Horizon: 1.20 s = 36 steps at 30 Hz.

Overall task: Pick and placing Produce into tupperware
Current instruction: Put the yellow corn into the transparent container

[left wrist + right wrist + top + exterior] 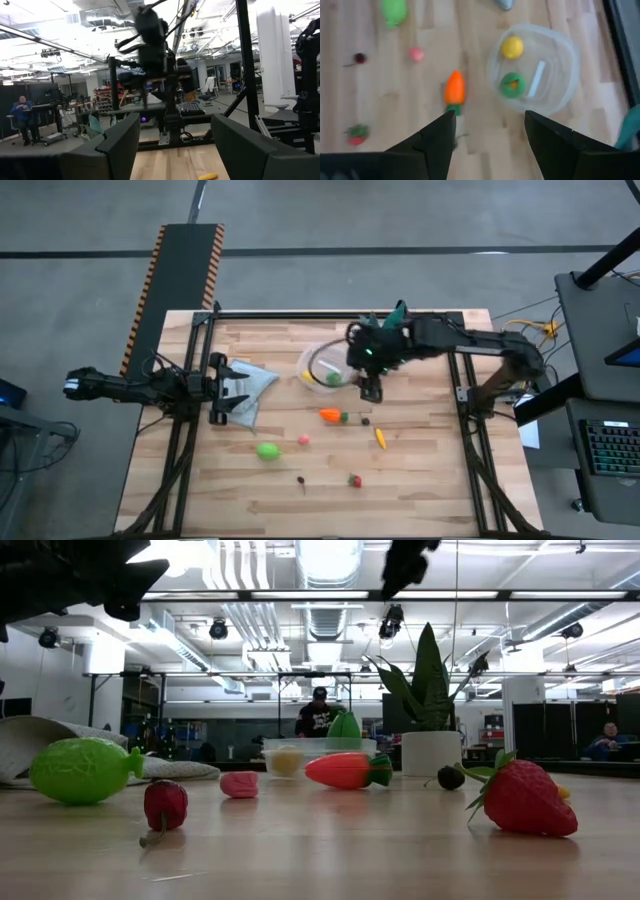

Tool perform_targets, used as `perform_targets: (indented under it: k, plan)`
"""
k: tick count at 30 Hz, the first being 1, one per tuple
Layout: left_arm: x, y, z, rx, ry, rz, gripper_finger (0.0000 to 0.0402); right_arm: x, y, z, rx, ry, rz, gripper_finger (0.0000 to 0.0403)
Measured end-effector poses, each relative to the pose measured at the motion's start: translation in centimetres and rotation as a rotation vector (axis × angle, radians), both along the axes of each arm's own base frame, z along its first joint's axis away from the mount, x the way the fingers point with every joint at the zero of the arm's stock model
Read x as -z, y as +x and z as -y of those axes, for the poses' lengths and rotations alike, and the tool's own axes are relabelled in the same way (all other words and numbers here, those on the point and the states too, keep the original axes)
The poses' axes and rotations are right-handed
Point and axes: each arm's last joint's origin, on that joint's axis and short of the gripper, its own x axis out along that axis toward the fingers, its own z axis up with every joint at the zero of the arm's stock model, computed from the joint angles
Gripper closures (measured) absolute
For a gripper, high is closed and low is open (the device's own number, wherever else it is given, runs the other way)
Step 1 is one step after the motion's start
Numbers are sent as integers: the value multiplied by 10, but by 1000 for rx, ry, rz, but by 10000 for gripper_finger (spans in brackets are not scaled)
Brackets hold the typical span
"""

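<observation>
The clear round tupperware (555, 75) stands on the wooden table with a yellow lemon (512, 46) and a green piece (512, 85) inside. My right gripper (490, 117) hangs open and empty high above the table, beside the bowl's near rim (335, 385). On the table lie the orange carrot (330, 416), green lime (267, 450), a pink bit (303, 440), a dark cherry (300, 479), the strawberry (354, 480), a dark bit (365, 420) and a yellow piece (380, 438). My left gripper (235, 395) waits open at the table's left, above the cloth.
A pale blue-grey cloth (258, 383) lies left of the bowl, under my left gripper. A teal potted plant (430, 710) stands at the far edge behind the right arm. Bare wood lies along the table's near edge. People show in the room beyond.
</observation>
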Motion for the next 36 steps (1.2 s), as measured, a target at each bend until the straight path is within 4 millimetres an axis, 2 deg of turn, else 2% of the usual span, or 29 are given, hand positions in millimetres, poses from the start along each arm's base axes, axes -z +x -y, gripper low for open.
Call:
perform_targets:
  k: [3, 8, 13, 18, 23, 28, 36]
  plan:
    - [1, 0, 0, 0, 0, -2, 171, -3, -17, -17, 23, -9, 5, 175]
    - [1, 0, 0, 0, 0, -2, 171, 5, -45, -43, 111, -29, -17, 175]
    - [1, 0, 0, -1, 0, -1, 171, 30, -65, -65, 217, 11, -66, 175]
    - [1, 0, 0, 0, 0, -2, 171, 66, -78, -79, 358, 28, -149, 175]
    - [1, 0, 0, 0, 0, -2, 171, 103, -80, -84, 519, 44, -222, 175]
    - [1, 0, 0, -1, 0, -2, 171, 136, -74, -87, 647, 95, -218, 175]
    - [1, 0, 0, 1, -3, -2, 171, 168, -60, -93, 714, 150, -222, 175]
